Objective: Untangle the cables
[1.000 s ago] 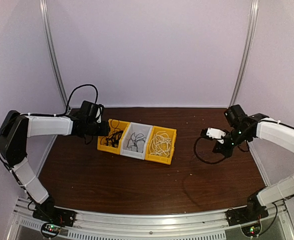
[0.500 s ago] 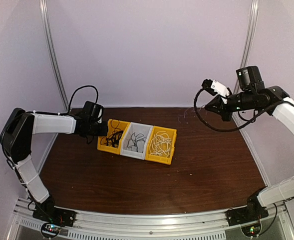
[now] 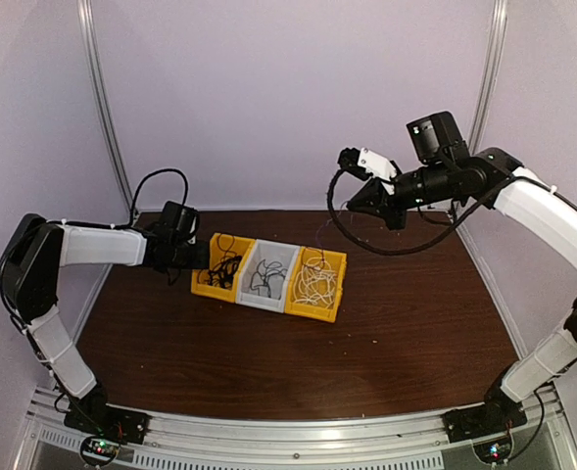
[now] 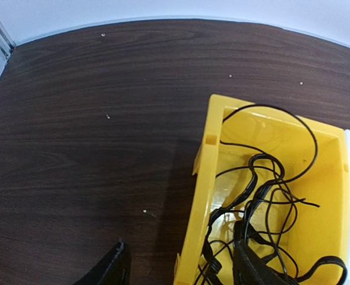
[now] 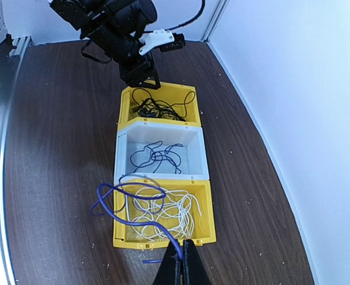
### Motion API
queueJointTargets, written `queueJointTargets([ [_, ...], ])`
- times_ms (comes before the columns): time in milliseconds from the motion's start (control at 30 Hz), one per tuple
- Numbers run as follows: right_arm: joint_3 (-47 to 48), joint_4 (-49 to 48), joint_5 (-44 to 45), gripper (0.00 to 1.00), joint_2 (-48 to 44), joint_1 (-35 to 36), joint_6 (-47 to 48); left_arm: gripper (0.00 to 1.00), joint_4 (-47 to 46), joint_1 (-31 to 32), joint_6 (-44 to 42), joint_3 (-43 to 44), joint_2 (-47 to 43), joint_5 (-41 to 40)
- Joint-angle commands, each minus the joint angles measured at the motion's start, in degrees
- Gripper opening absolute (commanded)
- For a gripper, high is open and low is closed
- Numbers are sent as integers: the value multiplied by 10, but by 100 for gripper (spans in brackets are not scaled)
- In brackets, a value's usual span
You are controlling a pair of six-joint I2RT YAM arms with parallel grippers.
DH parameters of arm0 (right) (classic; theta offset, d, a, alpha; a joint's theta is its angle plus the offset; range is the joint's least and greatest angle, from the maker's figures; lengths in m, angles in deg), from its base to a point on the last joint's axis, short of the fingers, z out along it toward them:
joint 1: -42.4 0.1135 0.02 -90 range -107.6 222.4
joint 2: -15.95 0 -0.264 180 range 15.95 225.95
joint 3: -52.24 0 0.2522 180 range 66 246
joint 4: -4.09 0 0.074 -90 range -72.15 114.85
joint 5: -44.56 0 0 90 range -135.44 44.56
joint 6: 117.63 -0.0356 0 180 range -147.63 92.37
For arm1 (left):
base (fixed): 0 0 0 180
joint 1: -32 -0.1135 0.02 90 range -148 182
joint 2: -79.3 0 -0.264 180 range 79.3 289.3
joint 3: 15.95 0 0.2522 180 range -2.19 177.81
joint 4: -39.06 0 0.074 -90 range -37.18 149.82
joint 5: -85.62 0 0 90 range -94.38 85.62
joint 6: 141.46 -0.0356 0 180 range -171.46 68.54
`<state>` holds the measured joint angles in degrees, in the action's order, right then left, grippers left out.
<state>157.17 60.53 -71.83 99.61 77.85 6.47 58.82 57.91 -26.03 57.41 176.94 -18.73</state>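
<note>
Right gripper (image 5: pixel 176 264) was pinched shut on purple cable (image 5: pixel 101 193); its loop hung over white cables (image 5: pixel 169 208) and could snag. Left gripper (image 4: pixel 180 256) gaped, apparently empty.

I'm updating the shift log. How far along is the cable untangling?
Mostly done, it seems: white cables lie in the right yellow bin, a dark cable in the white bin, black cables in the left yellow bin. In hand: the right gripper is shut on a purplish cable, held above the bins. Remaining: setting that cable down; the black cables look knotted, where the open left gripper straddles the bin wall.
</note>
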Motion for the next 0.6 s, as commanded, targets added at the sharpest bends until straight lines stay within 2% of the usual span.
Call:
queueJointTargets([
  [0, 35, 9, 13, 0, 23, 27, -1, 58, -3, -6, 0, 26, 42, -11],
  [200, 46, -12, 29, 0, 37, 44, 1, 39, -6, -7, -3, 37, 60, 17],
  [367, 93, -17, 40, 0, 80, 58, -9, 22, -27, -5, 15, 2, 35, 45],
  [567, 119, -31, 51, 0, 133, 76, -22, 15, -49, 16, 55, -68, -17, 52],
])
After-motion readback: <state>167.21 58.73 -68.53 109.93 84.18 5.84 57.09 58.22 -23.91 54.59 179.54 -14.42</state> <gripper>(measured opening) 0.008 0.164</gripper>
